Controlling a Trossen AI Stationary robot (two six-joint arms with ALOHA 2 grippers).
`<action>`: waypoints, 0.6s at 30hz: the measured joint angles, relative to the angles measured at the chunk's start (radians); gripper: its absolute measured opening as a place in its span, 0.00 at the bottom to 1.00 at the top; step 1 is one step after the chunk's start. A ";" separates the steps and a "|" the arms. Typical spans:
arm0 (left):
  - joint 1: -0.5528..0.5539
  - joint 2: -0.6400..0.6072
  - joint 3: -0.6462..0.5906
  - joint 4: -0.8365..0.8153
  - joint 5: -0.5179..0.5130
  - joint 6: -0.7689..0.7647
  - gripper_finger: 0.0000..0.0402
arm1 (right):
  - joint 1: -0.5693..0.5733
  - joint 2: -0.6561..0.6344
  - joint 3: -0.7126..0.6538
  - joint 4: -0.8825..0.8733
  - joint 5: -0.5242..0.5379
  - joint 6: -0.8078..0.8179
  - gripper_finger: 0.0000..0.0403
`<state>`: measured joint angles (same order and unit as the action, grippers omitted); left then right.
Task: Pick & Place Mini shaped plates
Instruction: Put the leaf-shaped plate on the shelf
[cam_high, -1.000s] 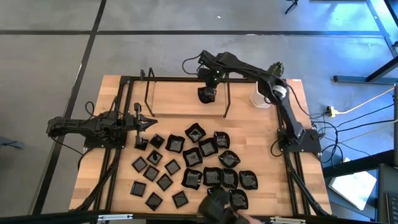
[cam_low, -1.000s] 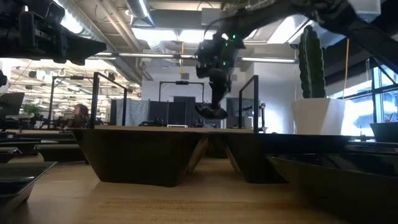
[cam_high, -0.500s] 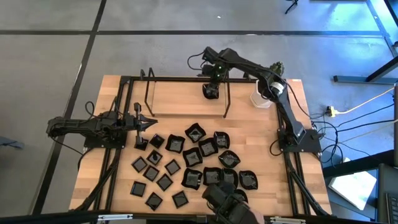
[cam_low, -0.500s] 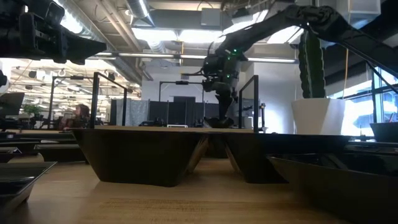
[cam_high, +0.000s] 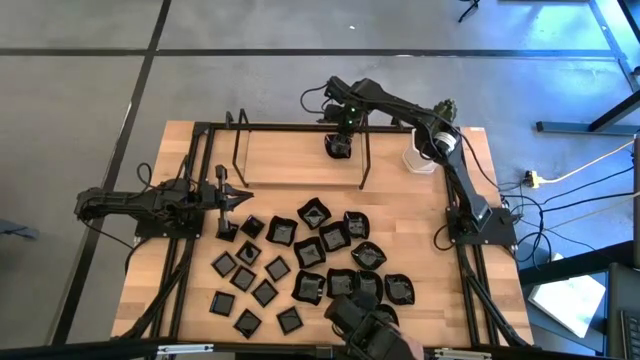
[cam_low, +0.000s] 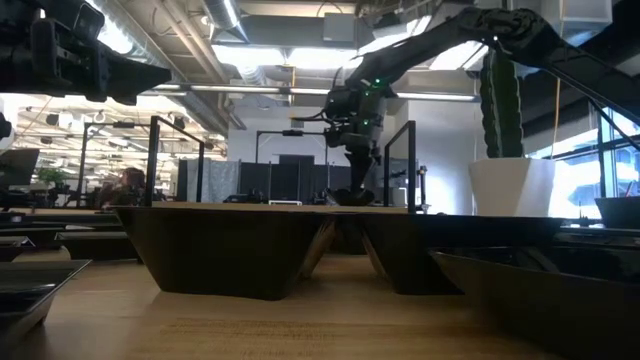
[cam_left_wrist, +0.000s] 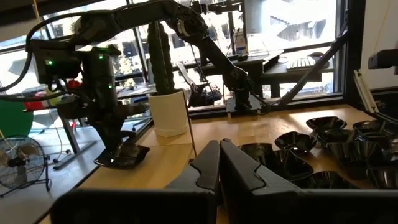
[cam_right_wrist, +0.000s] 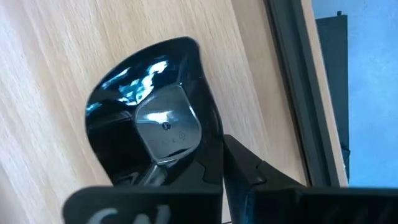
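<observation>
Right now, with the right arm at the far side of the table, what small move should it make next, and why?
Probably open the jaws. The right gripper is shut on a glossy black wavy-edged mini plate, which already seems to rest on the raised light wooden shelf between the black metal side frames.

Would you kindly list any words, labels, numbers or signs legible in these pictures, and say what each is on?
No text can be read.
Inner face of the black plate held by the right gripper: small embossed marks, too small to read.
White cactus pot: no label visible.
</observation>
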<state>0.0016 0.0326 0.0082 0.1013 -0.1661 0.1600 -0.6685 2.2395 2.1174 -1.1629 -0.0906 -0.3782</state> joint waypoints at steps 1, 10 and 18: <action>0.000 0.000 0.000 0.000 0.000 0.000 0.02 | 0.000 0.000 -0.004 0.000 0.000 0.000 0.00; 0.000 0.000 0.000 0.000 0.000 -0.008 0.03 | 0.000 0.000 -0.046 0.018 0.029 -0.017 0.04; 0.000 0.000 0.000 0.000 0.000 -0.008 0.02 | 0.000 0.000 -0.042 0.029 0.076 -0.019 0.15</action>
<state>0.0017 0.0326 0.0086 0.1013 -0.1661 0.1520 -0.6685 2.2395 2.0758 -1.1343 -0.0151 -0.3969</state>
